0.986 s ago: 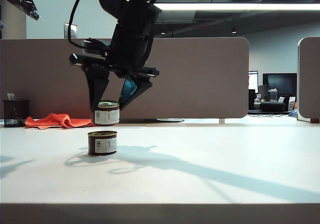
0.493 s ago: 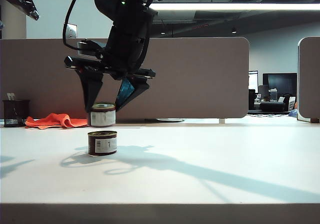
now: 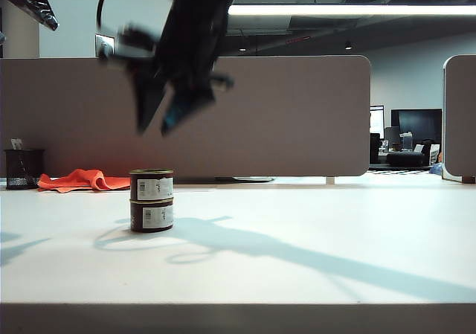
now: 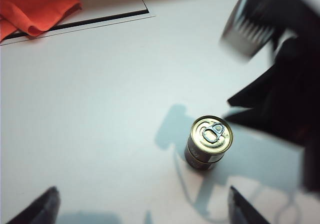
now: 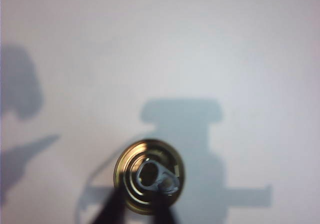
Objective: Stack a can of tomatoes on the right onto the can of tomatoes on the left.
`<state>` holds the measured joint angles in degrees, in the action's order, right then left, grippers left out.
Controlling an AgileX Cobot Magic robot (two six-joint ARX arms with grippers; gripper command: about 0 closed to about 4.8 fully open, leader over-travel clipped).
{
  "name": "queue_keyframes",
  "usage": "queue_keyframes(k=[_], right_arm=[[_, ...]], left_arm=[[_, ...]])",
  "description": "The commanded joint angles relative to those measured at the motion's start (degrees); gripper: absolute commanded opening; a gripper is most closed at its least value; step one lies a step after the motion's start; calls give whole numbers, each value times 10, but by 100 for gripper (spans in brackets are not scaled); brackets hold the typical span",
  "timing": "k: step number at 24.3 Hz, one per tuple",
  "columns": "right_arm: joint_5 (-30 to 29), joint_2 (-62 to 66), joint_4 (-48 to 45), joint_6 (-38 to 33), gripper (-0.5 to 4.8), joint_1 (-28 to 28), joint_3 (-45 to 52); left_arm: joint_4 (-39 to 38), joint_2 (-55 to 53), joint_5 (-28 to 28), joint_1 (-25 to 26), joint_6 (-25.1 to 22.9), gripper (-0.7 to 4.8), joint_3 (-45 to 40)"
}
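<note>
— What do we see of the tomato cans?

— We see the upper tomato can (image 3: 152, 184) sitting squarely on the lower tomato can (image 3: 152, 216), the two forming one upright stack on the white tabletop (image 3: 312, 245). From the right wrist view we look straight down on the upper can's gold lid and pull tab (image 5: 150, 175).

— And the right pincer?

— We find the right pincer (image 3: 165, 124) hanging in the air above the stack, clear of it and motion-blurred. It holds nothing; its two dark fingers point downward with a narrow gap between them, partly open. In its own wrist view only blurred dark finger tips (image 5: 111, 212) show beside the lid.

— The left pincer?

— We see the left pincer (image 4: 142, 209) off to one side of the stack, its two fingertips (image 4: 42, 206) standing wide apart and empty, well clear of the cans.

— Anything else near the stack?

— Behind the stack, by the partition, we see an orange cloth (image 3: 83, 179), and beyond that a dark mesh pen cup (image 3: 22, 169).
</note>
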<state>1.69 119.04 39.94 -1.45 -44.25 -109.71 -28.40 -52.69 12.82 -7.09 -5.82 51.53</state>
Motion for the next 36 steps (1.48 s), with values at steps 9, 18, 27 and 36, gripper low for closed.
queue_keyframes(k=[9,18,27,36], right_arm=[[48,-192,43,-15,-6,104,-4],[67,-333,39,-6,-6,157,82],[121,-542,-45,12,-6,159,336],[147,-803,-104,12,-6,159,586]], left_arm=[[3,21,-2,-1,-2,-6,2],[6,67,-42,-30,-13,-6,0],[-2,123,-57,-50,-13,-6,-30],[16,307,-57,-52,29,-6,-151]])
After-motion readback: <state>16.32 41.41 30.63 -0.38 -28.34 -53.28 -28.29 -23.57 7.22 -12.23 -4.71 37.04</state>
